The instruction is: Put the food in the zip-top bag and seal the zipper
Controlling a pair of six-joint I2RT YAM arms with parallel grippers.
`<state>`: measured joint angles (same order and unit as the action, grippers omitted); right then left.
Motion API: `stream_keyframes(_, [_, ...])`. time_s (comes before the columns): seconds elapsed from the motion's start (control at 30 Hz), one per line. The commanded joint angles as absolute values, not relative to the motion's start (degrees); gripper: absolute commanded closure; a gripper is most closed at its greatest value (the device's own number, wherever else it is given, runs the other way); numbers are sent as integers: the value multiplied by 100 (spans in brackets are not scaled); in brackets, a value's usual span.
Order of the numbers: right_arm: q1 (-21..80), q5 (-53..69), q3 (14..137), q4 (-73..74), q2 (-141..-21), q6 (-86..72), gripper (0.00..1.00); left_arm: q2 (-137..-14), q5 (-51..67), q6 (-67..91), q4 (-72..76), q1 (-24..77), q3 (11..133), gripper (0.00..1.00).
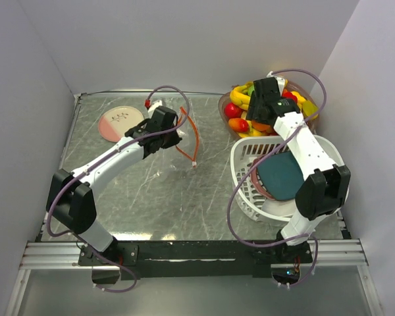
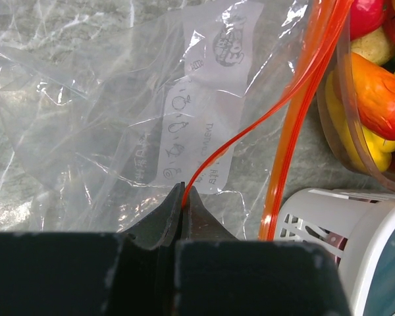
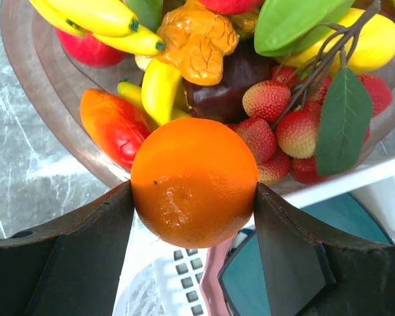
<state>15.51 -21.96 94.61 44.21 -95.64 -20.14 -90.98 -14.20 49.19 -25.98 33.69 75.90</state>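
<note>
While the right gripper (image 3: 194,192) is pinching an orange (image 3: 194,174) between its two fingers above the bowl (image 3: 33,105) at the far right corner of the surface (image 1: 158,191), the left gripper (image 2: 184,195) is pressing its fingers together on one lip of the zipper (image 2: 276,178). It is holding the bag (image 2: 105,99) by its mouth near the middle of the far edge. The bag is looking clear and crumpled, with its mouth held up off the surface, and no food is showing inside it.

The orange is looking hard, glossy and round, so it is probably handling light but slippery. Gripping it across its widest part, as now, is seeming the safest hold. The bag is looking thin and floppy. Its film is likely to be sliding and collapsing under a mid-panel grab, so the stiffer zipper is offering the better hold.

Only the left wrist view is showing the pinch on a single lip, with the other lip hanging apart. The top view is showing the bowl sitting just right of the bag mouth, with the basket (image 1: 247,158) nearer the right edge. The right wrist view is showing the other fruit (image 3: 270,99) heaped in the bowl.
</note>
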Motion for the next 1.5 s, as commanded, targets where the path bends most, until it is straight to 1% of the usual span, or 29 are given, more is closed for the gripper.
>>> stream_keyframes(0.0, [1941,-2302,9721,4465,-8895,-2118,78,-9158,-1257,4781,-2478,3393,7892,99])
stream_keyframes(0.03, [2256,-2268,9729,4447,-8834,-2153,78,-9167,-1248,4781,-2461,3393,7893,99])
stream_keyframes(0.1, [2512,-2032,9712,4377,-8675,-2223,78,-9167,-1204,4773,-2443,3393,7901,99])
stream_keyframes(0.23, [3189,-1381,9545,3817,-8490,-2582,78,-9158,-1099,4764,-2426,3393,7928,99])
stream_keyframes(0.27, [3373,-1014,9423,3658,-8464,-2645,77,-9141,-1073,4764,-2417,3393,7928,99])
stream_keyframes(0.33, [3454,-679,9299,3263,-8481,-2890,76,-9062,-959,4764,-2399,3393,7901,99])
stream_keyframes(0.6, [3542,438,9000,2488,-8903,-3445,76,-8544,-598,4860,-2198,3384,7673,99])
stream_keyframes(0.7, [3568,492,8965,2399,-9026,-3559,76,-8482,-457,4913,-2101,3393,7664,99])
stream_keyframes(0.83, [3603,239,8921,2469,-9088,-3577,75,-8411,-282,4957,-1987,3392,7638,99])
stream_keyframes(0.87, [3612,176,8903,2487,-9097,-3560,73,-8394,-273,4957,-1952,3393,7594,99])
stream_keyframes(0.9, [3604,115,8886,2505,-9097,-3560,68,-8359,-177,4992,-1899,3393,7568,99])
stream_keyframes(0.97, [3612,9,8868,2575,-9097,-3525,62,-8315,-115,5010,-1767,3384,7506,99])
stream_keyframes(1.0, [3604,9,8868,2601,-9088,-3516,56,-8306,-71,5027,-1741,3392,7480,99])
stream_keyframes(1.07, [3621,-228,8894,2698,-9088,-3463,47,-8323,-44,5045,-1723,3393,7471,99])
stream_keyframes(1.1, [3647,-298,8912,2724,-9088,-3437,39,-8323,-44,5045,-1679,3384,7462,99])
stream_keyframes(1.17, [3674,-386,8956,2795,-9079,-3358,32,-8297,-44,5062,-1644,3393,7436,99])
stream_keyframes(1.2, [3700,-439,8973,2804,-9088,-3349,26,-8279,34,5062,-1600,3393,7418,99])
stream_keyframes(1.4, [3727,-492,9105,2918,-9132,-3234,13,-8279,53,5063,-1582,3393,7400,99])
stream_keyframes(1.47, [3753,-553,9158,2953,-9132,-3217,12,-8288,53,5062,-1582,3393,7383,99])
